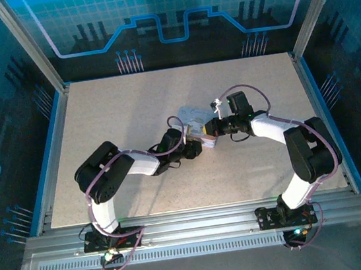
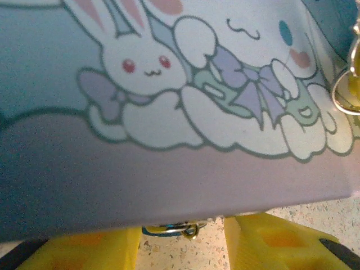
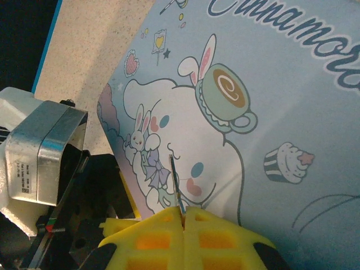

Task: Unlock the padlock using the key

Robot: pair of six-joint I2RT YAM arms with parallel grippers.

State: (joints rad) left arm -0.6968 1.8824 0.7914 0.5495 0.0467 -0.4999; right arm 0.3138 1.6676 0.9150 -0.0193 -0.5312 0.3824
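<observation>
Cool bluish light falls evenly from above, leaving soft shadows under both arms on the table [image 1: 130, 108]. Just ahead of the left gripper [image 2: 183, 244], the tin [image 2: 169, 112] is blurred and dims leftward. Ahead of the right gripper [image 3: 183, 225] its print is sharp, and a metal housing [image 3: 48, 149] beside it glints.

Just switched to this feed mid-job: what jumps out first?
A pale cartoon-print tin sits mid-table, with both arms converging on it. The right gripper is shut on the thin dark key, which sticks up in front of the tin's lid. The left gripper has its yellow fingers apart at the tin's edge, and a small metal loop shows in the gap.
</observation>
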